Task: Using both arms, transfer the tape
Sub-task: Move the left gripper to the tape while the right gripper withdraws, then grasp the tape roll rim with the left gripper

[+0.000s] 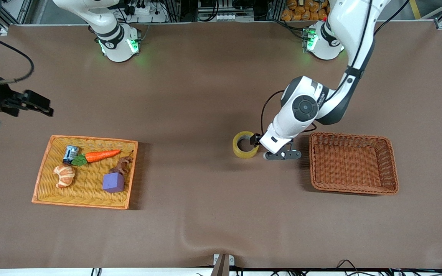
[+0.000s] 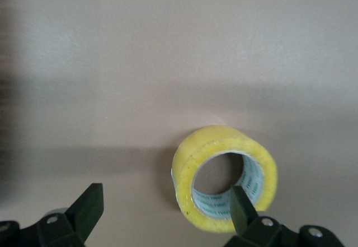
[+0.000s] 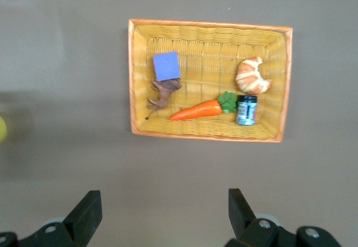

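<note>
Tape (image 1: 245, 145): flat on counter (image 1: 205, 96), beside brown basket (image 1: 353, 163).
Left end effector (image 1: 258, 147): wide, both fingers above tape, poised to grip.
Right end effector (image 3: 162, 216): wide, moving high up, off to the side of yellow basket (image 3: 210, 31).

You won't get readable text out of these views. The tape (image 2: 224, 178) has small blue-green print repeating on the white liner inside its core, seen in the left wrist view, but the letters can't be made out. The small dark can (image 3: 246, 110) in the orange tray (image 3: 210, 136) carries a label, also illegible. The left arm's wrist joint (image 1: 322, 100) shows a small logo mark you can't read either. No numbers or signs are legible elsewhere.
</note>
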Motion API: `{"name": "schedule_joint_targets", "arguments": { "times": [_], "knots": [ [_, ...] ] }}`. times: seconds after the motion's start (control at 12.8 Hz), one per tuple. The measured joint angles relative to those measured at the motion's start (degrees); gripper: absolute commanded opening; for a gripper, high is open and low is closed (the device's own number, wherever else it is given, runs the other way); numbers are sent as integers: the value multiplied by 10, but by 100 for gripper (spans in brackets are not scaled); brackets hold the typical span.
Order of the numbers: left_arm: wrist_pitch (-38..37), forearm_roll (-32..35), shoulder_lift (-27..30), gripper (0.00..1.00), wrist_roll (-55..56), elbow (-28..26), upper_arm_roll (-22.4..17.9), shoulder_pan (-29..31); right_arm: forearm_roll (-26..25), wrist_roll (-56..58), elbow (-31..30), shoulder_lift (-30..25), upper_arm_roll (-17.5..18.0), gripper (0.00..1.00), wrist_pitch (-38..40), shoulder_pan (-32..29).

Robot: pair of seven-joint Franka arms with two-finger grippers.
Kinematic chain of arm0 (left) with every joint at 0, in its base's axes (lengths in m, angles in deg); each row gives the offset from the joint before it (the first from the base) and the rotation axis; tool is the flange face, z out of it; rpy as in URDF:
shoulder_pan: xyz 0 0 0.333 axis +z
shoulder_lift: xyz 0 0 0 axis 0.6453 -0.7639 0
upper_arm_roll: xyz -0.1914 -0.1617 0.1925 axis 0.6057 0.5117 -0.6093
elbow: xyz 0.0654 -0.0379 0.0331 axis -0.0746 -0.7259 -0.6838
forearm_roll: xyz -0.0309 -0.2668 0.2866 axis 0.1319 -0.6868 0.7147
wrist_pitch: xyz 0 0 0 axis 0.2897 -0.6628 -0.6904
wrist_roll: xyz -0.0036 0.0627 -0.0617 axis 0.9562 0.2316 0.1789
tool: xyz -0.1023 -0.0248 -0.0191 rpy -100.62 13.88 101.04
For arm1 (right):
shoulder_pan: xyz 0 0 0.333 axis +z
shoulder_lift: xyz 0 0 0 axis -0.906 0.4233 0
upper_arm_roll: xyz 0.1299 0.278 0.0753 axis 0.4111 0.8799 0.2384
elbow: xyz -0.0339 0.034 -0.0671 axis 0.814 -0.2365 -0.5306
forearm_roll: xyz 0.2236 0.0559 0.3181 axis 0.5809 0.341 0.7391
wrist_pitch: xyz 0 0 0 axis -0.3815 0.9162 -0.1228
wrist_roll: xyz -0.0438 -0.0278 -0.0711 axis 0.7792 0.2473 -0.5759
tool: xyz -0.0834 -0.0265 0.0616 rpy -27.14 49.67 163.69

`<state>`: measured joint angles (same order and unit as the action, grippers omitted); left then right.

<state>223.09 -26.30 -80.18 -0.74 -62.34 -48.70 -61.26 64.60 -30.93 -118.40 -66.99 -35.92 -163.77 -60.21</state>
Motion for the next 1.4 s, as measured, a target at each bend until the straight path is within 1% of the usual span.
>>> {"name": "schedule_joint_targets", "arguments": {
  "times": [0.16,0.39,0.47,0.54,0.62,0.7,0.78,0.86,1.25,1.32,1.4],
  "knots": [
    [29,0,-11,100,4,-20,0,-11,-1,56,-37,-25,0,100,0,-27],
    [36,0,-29,100,16,-23,0,-26,-1,73,-73,-48,0,100,-4,-36],
    [38,0,-36,92,16,-23,0,-29,-1,73,-77,-52,1,100,-4,-37],
    [41,0,-43,77,16,-23,0,-32,-1,73,-80,-55,1,100,-4,-39],
    [45,0,-49,57,16,-22,0,-34,-1,73,-82,-57,1,100,-4,-42],
    [46,0,-53,29,16,-21,0,-35,-1,73,-82,-57,1,100,-4,-44],
    [47,2,-56,4,15,-20,0,-35,-1,73,-82,-58,1,100,-4,-44],
    [48,4,-60,0,10,-17,0,-35,-1,73,-82,-58,1,100,-5,-44],
    [46,6,-65,0,7,-6,-7,-30,-1,73,-82,-58,9,100,-5,-44],
    [40,6,-64,0,7,-2,-9,-24,-1,73,-82,-59,10,100,-5,-44],
    [19,6,-60,0,7,10,-10,-12,-1,73,-82,-59,11,100,-5,-44]
  ]
}}
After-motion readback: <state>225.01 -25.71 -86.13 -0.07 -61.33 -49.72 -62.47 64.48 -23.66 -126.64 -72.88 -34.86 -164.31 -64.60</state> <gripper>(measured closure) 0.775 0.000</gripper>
